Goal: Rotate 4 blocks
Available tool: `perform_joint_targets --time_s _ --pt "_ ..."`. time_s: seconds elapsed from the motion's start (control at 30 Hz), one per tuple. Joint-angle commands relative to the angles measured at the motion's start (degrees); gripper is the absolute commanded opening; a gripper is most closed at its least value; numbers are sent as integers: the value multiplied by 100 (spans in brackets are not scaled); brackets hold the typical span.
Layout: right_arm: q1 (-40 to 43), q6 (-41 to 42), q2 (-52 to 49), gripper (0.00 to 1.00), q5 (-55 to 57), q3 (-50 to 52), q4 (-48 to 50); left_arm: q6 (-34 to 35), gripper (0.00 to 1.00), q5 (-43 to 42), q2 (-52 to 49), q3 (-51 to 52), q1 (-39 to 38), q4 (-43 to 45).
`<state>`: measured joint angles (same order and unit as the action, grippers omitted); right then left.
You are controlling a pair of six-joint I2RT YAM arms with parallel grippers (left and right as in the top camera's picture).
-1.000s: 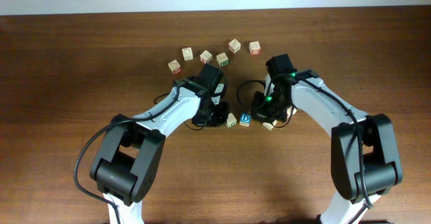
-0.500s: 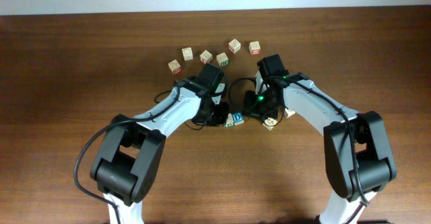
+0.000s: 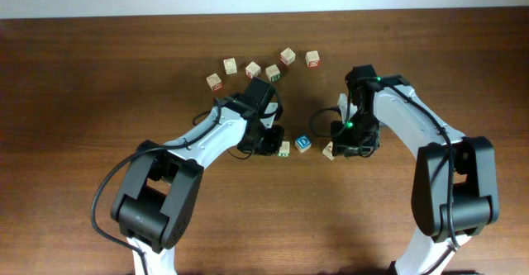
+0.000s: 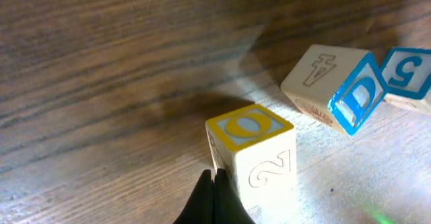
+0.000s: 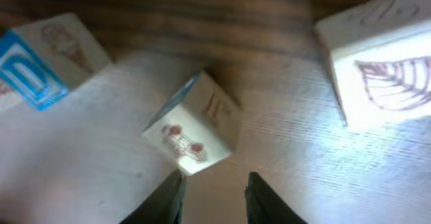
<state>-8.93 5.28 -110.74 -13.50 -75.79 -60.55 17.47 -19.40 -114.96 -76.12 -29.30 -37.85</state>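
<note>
The left claw (image 4: 214, 196) is sitting pinched fully together, holding nothing, just beside the near corner of the yellow-topped block (image 4: 252, 150). Next along, the blue D block (image 3: 303, 144) is lying between the two arms. The right claw (image 5: 214, 183) is moving narrowly parted and empty, with a tilted block (image 5: 195, 126) just ahead of its gap and a leaf-printed block (image 5: 384, 69) lying near it. That is making four front blocks; six more cubes (image 3: 253, 70) are sitting behind.

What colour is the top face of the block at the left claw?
Yellow; the block shows best in left wrist view.
</note>
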Motion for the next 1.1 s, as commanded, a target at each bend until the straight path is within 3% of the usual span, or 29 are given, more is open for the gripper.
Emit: perform_joint_targets --time_s 0.0,0.23,0.4,0.47,0.53,0.8,1.07 --pt "-11 -734 52 31 348 101 354 -131 0 -74 131 -109 -17 13" --pt "-354 -782 -166 30 109 101 960 -131 0 -74 131 -109 -17 11" --pt "-387 -402 -214 21 -260 85 1416 -129 0 -74 131 -109 -17 33" --pt "-363 319 -164 26 -476 -356 1032 -131 0 -74 131 -109 -17 26" --pt "-205 1419 -24 31 -101 -844 -44 -131 0 -74 131 -109 -17 28" --pt "-122 1410 -42 15 302 31 -573 -131 0 -70 131 -107 -17 20" --pt "-136 1143 -44 16 -107 527 1405 -129 0 -72 131 -107 -17 35"
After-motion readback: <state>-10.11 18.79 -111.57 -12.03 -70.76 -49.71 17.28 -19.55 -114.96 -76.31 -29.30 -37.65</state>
